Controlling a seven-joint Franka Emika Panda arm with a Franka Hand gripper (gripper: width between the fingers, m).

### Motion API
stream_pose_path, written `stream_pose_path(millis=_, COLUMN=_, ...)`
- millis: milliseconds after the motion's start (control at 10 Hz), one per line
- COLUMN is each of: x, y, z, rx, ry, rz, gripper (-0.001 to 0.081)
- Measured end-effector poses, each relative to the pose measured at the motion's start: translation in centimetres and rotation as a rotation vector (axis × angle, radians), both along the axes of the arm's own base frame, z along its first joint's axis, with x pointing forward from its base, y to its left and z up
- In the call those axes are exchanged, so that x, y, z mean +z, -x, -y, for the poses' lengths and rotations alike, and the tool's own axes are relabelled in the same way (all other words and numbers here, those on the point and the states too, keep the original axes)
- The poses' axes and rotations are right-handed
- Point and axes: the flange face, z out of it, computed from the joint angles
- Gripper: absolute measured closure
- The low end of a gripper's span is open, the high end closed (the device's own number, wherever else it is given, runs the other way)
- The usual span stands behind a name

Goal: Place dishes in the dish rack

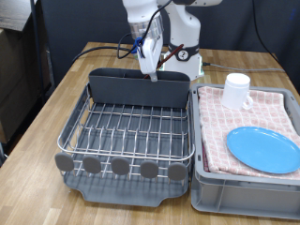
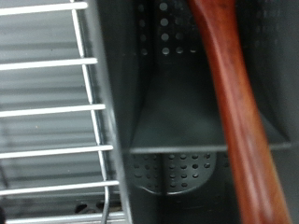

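A: Where's the reddish-brown wooden spoon point(image 2: 235, 112)?

B: Resting in the dark grey plastic utensil caddy point(image 1: 139, 87), at twelve o'clock of the large silver wire dish rack point(image 1: 131, 131). The pincer point(image 1: 150, 58) appears open near its handle, though the exterior view is small.

A: Risks?

B: If tilted, the spoon could catch the caddy's divider. The small white cylindrical cup point(image 1: 236, 90) and round light-blue plate point(image 1: 263, 148) wait at three o'clock, on the pink checked cloth point(image 1: 216, 122).

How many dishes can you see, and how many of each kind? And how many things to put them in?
Plates: 1, light blue plate
Cups: 1, white cup
Spoons: 1, wooden spoon
Dish racks: 1, wire dish rack
Bins: 1, grey bin with checked cloth
Total: 5
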Motion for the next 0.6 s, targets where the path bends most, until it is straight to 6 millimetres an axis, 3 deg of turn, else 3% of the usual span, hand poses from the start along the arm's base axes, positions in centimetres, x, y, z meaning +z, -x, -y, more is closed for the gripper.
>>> stream_pose_path(millis=200, x=1.0, y=-0.4, z=-1.1, rx=-0.023, ry=0.060, rz=-0.002, gripper=0.0007)
stream_pose_path(millis=600, x=4.6, y=-0.6, z=-2.7, rx=-0.038, ry=0.102, rz=-0.010, gripper=0.0003)
